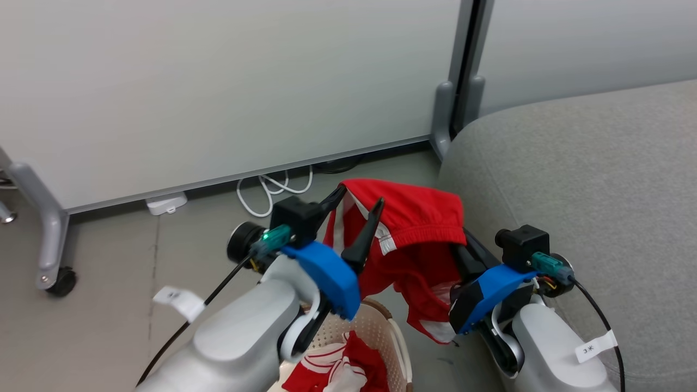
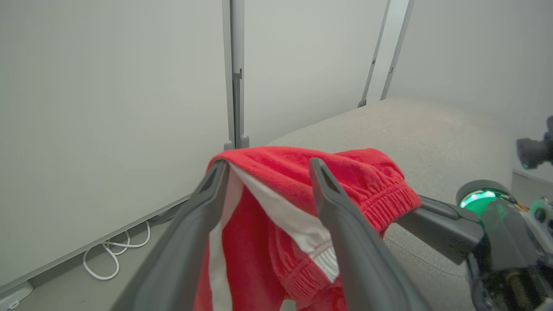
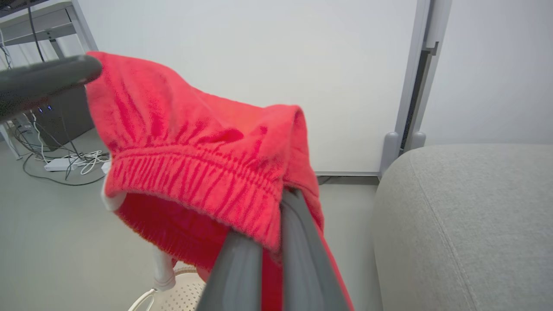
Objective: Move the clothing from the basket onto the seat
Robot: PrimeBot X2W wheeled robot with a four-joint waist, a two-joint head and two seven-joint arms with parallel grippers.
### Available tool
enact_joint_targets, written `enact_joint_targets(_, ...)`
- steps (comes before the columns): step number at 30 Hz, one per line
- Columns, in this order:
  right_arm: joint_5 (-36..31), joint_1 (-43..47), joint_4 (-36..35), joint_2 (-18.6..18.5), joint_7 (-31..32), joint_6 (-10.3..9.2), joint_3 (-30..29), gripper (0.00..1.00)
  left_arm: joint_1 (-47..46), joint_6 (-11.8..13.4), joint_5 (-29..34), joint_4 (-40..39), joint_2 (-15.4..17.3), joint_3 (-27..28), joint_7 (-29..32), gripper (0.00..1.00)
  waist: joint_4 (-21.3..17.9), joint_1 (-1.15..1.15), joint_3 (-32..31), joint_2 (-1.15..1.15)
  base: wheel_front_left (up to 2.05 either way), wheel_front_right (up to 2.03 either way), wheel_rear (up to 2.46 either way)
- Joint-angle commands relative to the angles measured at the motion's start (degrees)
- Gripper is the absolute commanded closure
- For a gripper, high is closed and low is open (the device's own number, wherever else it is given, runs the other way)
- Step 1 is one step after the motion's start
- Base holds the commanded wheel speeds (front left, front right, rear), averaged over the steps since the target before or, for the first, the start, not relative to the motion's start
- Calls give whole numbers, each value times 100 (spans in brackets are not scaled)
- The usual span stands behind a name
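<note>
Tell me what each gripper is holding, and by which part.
The right gripper is shut on the red garment at its elastic band. The left gripper is open, clamping nothing; cloth drapes over one finger.

Pale partition panels (image 1: 218, 81) stand on grey floor (image 1: 109, 272), white cable (image 1: 269, 190) coiled beneath.

Two red garments (image 1: 419, 218) (image 1: 359, 359). One basket (image 1: 375, 326). One couch (image 1: 588, 179). Two grippers: left gripper (image 1: 361, 196), right gripper (image 3: 270, 250). One coiled white cable (image 1: 267, 190). One white box (image 1: 166, 203). One castor (image 1: 61, 281). Two wall panels (image 1: 218, 81) (image 1: 588, 43).
</note>
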Motion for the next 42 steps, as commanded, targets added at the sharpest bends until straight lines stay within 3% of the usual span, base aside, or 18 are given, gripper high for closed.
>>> enact_joint_targets(1,-36,14,-62,-19,-20,3,-22,100,218,45,143,-168,113,149,-22,0,-102,0,24,0,0,0,0)
enact_joint_targets(9,-119,53,-404,-18,-10,3,-23,100,1500,53,1040,-1366,797,1182,-20,0,-611,0,114,0,0,0,0)
enact_joint_targets(15,-191,121,-602,-17,79,3,-49,100,2296,-39,1746,-2027,1007,1904,-21,0,-987,0,175,0,0,0,0)
enact_joint_targets(27,-200,284,-1031,-17,243,3,-65,100,3375,-249,2639,-2474,855,3118,-21,0,-1839,0,284,0,0,0,0)
enact_joint_targets(35,-184,453,-1226,-16,329,3,-182,100,3511,-509,2941,-2327,682,3445,-21,0,-2233,0,344,0,0,0,0)
enact_joint_targets(42,-201,529,-1300,-16,375,3,-342,100,3487,-664,3087,-2165,559,3587,-21,0,-2315,0,405,0,0,0,0)
